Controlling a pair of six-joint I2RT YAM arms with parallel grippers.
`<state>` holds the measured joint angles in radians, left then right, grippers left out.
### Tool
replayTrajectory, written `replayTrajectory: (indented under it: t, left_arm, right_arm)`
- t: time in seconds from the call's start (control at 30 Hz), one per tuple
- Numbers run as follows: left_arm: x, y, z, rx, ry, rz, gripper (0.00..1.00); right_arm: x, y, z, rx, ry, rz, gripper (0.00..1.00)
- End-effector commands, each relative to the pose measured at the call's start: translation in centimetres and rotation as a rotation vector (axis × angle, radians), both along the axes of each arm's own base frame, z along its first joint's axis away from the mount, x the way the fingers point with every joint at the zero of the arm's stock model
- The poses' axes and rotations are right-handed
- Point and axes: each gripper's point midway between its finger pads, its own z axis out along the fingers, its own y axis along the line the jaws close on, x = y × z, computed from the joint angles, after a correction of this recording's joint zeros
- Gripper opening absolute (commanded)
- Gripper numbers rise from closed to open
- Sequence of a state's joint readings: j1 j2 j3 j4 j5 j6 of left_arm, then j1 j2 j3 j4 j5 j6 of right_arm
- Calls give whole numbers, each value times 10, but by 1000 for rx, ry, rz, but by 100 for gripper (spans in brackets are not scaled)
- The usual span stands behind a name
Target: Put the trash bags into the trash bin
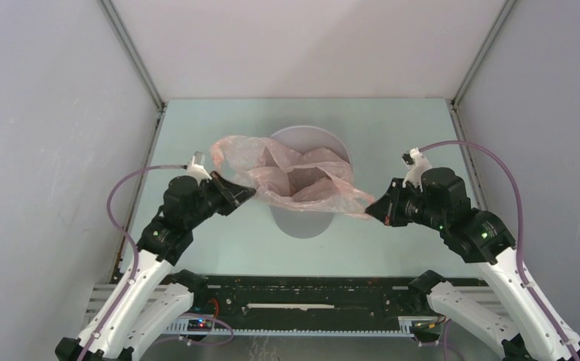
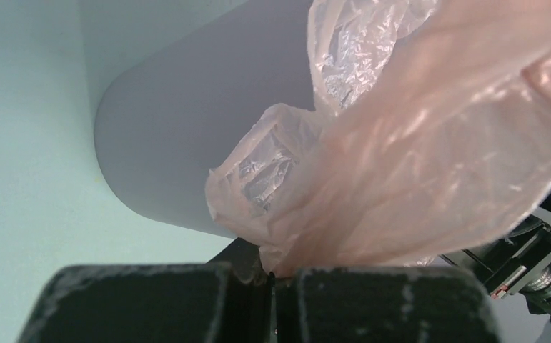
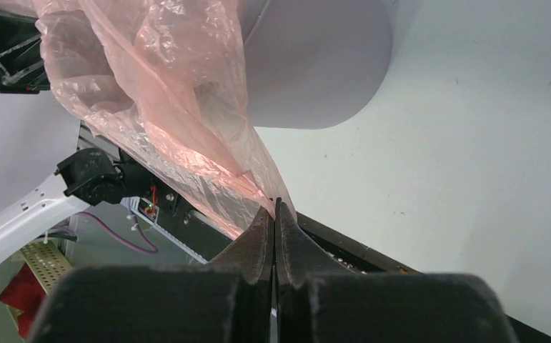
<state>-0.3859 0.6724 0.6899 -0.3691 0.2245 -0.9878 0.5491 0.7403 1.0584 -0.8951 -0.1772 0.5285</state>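
The pale-pink translucent trash bag (image 1: 294, 180) hangs stretched over the top of the grey trash bin (image 1: 302, 218), its middle sagging into the bin's mouth. My left gripper (image 1: 243, 192) is shut on the bag's left edge, just left of the bin. My right gripper (image 1: 371, 211) is shut on the bag's right corner, just right of the bin. In the left wrist view the bag (image 2: 415, 164) rises from the closed fingers in front of the bin's wall (image 2: 186, 128). In the right wrist view the film (image 3: 165, 107) runs into the closed tips (image 3: 275, 207), with the bin (image 3: 315, 64) behind.
The pale green table (image 1: 392, 135) is boxed in by grey walls at the left, right and back. A black rail (image 1: 302, 297) with wiring runs along the near edge between the arm bases. A loose handle loop (image 1: 223, 150) sticks out at the bag's upper left.
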Motion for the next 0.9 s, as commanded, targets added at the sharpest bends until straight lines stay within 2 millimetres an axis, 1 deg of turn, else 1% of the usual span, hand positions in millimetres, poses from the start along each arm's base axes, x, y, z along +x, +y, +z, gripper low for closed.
replayTrajectory:
  t: [0.0, 0.07, 0.13, 0.2, 0.23, 0.27, 0.33, 0.37, 0.4, 0.47, 0.5, 0.53, 0.57, 0.67, 0.77, 0.87]
  left_arm:
    - [-3, 9, 0, 3, -20, 34, 0]
    - [-1, 6, -8, 7, 18, 26, 4]
    - [7, -2, -10, 9, 51, 4, 4]
    - [20, -10, -12, 8, 63, -13, 3]
    - [27, -14, -18, 10, 88, -16, 3]
    - [32, -17, -20, 12, 108, -20, 2]
    - [35, -24, -19, 13, 133, -52, 1]
    - [36, -25, -17, 14, 134, -57, 3]
    - [35, -24, -15, 18, 130, -56, 7]
    - [31, -19, -10, 35, 111, -46, 16]
    - [27, -16, -7, 49, 102, -43, 23]
    - [23, -13, -3, 62, 90, -44, 34]
    - [17, -9, -1, 83, 82, -47, 42]
    - [0, 4, 6, 139, 62, -49, 57]
    - [-16, 18, 14, 208, 36, -46, 65]
    - [-30, 32, 27, 267, -6, -37, 74]
  right_arm:
    - [3, -3, -5, -10, -15, -3, 0]
    - [8, 0, -13, -18, -21, 5, 0]
    - [19, 2, -22, -43, -66, 18, 0]
    - [31, 2, -26, -55, -154, 21, 0]
    - [40, 3, -23, -49, -211, 12, 1]
    - [44, 3, -21, -52, -236, 4, 3]
    - [48, 4, -10, -47, -261, 8, 6]
    - [49, 6, -7, -48, -257, 18, 8]
    - [47, 8, -7, -52, -243, 31, 11]
    - [42, 8, -15, -68, -200, 47, 18]
    - [38, 6, -19, -78, -180, 51, 21]
    - [34, 4, -21, -85, -168, 58, 25]
    - [28, 1, -23, -95, -163, 65, 29]
    - [12, -11, -20, -129, -164, 83, 46]
    - [-3, -22, -4, -150, -201, 97, 61]
    - [-13, -27, 21, -156, -258, 113, 75]
